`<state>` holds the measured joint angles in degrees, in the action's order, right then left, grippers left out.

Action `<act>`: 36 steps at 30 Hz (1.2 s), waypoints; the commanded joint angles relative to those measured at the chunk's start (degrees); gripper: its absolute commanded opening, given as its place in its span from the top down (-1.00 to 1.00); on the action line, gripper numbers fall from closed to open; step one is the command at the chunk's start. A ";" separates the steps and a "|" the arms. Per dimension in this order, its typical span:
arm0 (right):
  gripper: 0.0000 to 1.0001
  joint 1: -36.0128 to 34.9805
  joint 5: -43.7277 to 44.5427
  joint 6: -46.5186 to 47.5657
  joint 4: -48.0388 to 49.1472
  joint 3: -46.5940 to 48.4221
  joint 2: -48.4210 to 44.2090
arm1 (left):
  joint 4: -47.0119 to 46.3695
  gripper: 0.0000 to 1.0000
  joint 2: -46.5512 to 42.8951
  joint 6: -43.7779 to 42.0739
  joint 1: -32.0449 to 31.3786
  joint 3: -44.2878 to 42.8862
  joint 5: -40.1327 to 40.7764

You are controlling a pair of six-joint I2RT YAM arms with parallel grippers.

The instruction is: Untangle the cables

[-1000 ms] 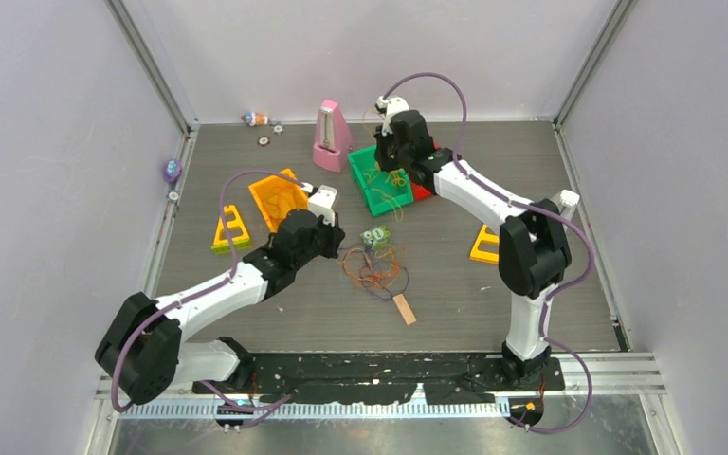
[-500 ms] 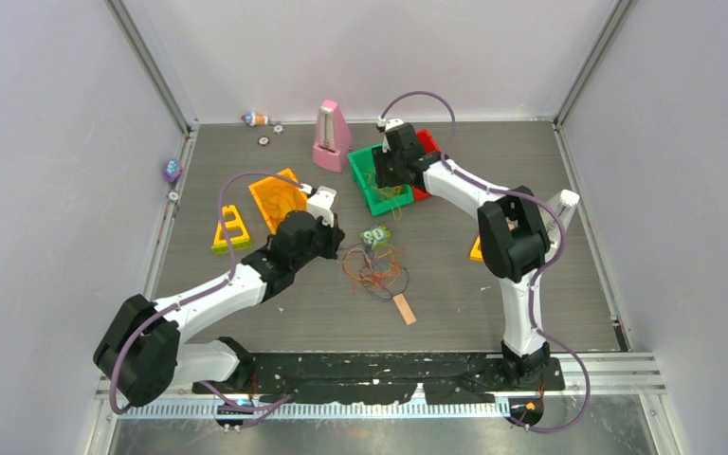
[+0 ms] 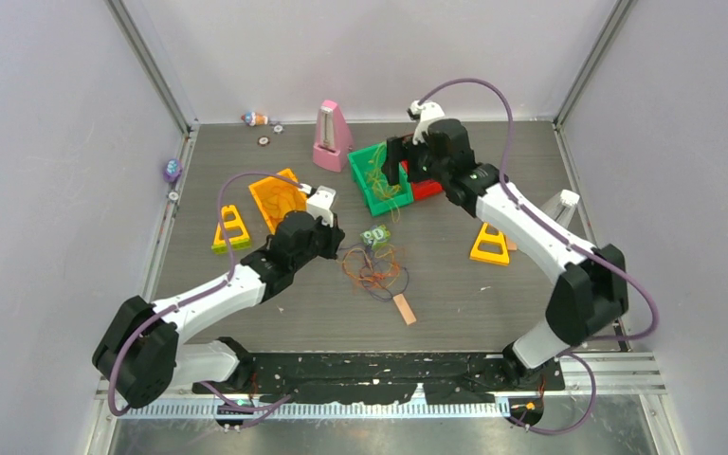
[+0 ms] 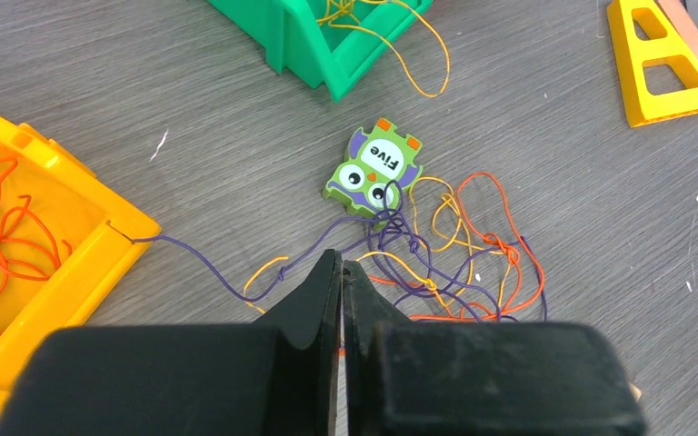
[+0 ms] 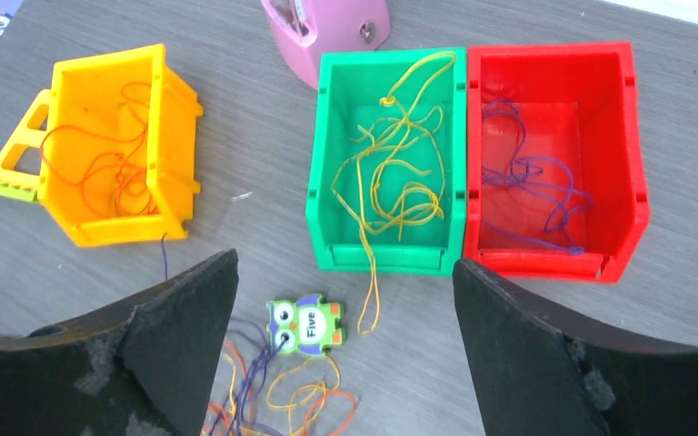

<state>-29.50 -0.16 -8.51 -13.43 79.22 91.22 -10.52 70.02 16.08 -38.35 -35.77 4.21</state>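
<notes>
Nearest to me, my left claw (image 4: 341, 263) hangs low over the table with its jaws pressed together. A purple strand (image 4: 200, 265) runs in toward the tips, but I cannot tell whether it is nipped between them or only passes under.

Just past those tips lies the tangle (image 4: 454, 263): orange, yellow-green and dark purple cables looped through each other on the bare tabletop. It touches the little green owl tile (image 4: 374, 170) marked "Five". That purple strand trails from the heap toward the corner of the orange bin (image 5: 174, 136).

Farther back stand the three bins. The orange bin holds loose orange cables (image 5: 100, 168). The green bin (image 5: 386, 256) holds yellow-green cables (image 5: 391, 191), with one end drooping over its front wall onto the table. The red bin (image 5: 545, 265) holds purple cables (image 5: 527, 182).

My right claw (image 5: 341, 268) hovers above the green and red bins, jaws wide apart and empty.

By my reckoning a good share is done, since each bin has strands of one colour. What is left is the knot by the owl: several strands of all three colours to part and carry off. There is also that hanging yellow-green end.
</notes>
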 commanded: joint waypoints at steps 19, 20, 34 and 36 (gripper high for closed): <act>-0.81 -5.45 -10.34 -1.93 40.61 -45.44 -16.38 | -0.97 -0.70 7.04 -2.63 -1.60 -2.50 -11.33; -0.81 -6.40 -9.95 -1.79 40.51 -45.45 -16.09 | -0.37 -0.64 7.82 -3.16 -2.18 -2.96 -11.55; -0.30 -14.59 -11.89 -0.70 39.88 -53.16 -18.60 | 7.43 -0.49 5.87 0.61 -3.25 0.43 -7.06; -0.30 -15.72 -11.66 -0.48 39.89 -54.14 -19.06 | 7.88 -0.48 5.84 1.20 -3.27 1.00 -5.98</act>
<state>-42.78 -10.72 -10.13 24.08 26.26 74.70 -4.97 77.23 15.27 -41.52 -35.20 -3.57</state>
